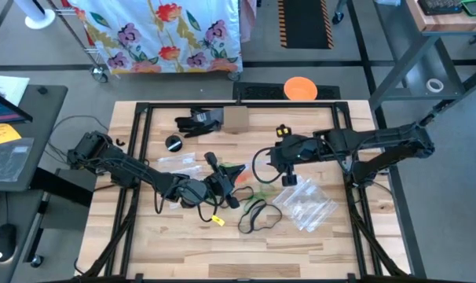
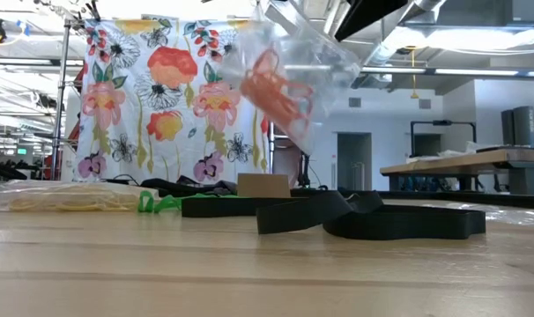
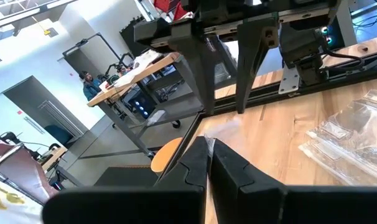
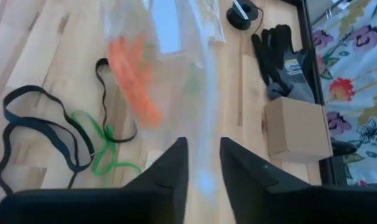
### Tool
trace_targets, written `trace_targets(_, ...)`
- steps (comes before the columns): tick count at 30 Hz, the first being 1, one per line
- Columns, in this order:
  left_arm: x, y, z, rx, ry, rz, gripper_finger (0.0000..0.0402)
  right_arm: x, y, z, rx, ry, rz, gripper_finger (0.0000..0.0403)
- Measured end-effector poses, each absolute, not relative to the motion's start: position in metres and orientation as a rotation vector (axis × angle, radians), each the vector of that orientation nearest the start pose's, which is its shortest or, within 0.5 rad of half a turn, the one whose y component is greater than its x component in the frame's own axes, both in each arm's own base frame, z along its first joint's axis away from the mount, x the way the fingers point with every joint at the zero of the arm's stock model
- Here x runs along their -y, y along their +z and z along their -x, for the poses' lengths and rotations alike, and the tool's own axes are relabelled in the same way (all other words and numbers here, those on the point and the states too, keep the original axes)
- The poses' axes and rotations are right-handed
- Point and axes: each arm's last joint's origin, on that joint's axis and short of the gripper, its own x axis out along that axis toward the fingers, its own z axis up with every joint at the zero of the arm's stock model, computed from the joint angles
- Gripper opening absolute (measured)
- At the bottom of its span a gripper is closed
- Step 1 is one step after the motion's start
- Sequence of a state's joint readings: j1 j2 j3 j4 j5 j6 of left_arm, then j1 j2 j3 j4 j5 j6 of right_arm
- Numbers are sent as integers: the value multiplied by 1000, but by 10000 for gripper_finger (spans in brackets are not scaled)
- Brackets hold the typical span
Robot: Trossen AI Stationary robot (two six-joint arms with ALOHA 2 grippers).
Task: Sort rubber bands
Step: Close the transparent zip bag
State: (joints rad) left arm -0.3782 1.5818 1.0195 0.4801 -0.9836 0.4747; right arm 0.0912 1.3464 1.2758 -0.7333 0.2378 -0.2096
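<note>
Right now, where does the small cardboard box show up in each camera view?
High view: the cardboard box sits mid-table at the far edge.
Low view: centre, behind the black bands, box at.
Left wrist view: not in it.
Right wrist view: next to the black gloves, box at.
Shared landmark: the floral cloth beyond the box, also at and.

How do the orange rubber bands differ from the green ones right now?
The orange rubber bands sit inside a clear bag; the green rubber bands lie loose. The orange ones are up in the air; the green ones rest flat on the table. The orange ones are bunched; the green ones lie as open loops. Both are thin, small loops.
</note>
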Motion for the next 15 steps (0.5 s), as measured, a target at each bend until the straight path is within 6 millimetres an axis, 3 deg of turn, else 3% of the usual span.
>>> trace_targets(7, 105, 280, -329, -221, 615, -525, 0, -14, 337, -264, -856, -165, 369, 209)
trace_targets(11, 110, 281, -324, -251, 672, -553, 0, -7, 339, -238, -956, -228, 296, 219)
trace_targets(15, 115, 290, -311, -255, 640, -527, 0, -1, 327, -209, -960, -277, 255, 206)
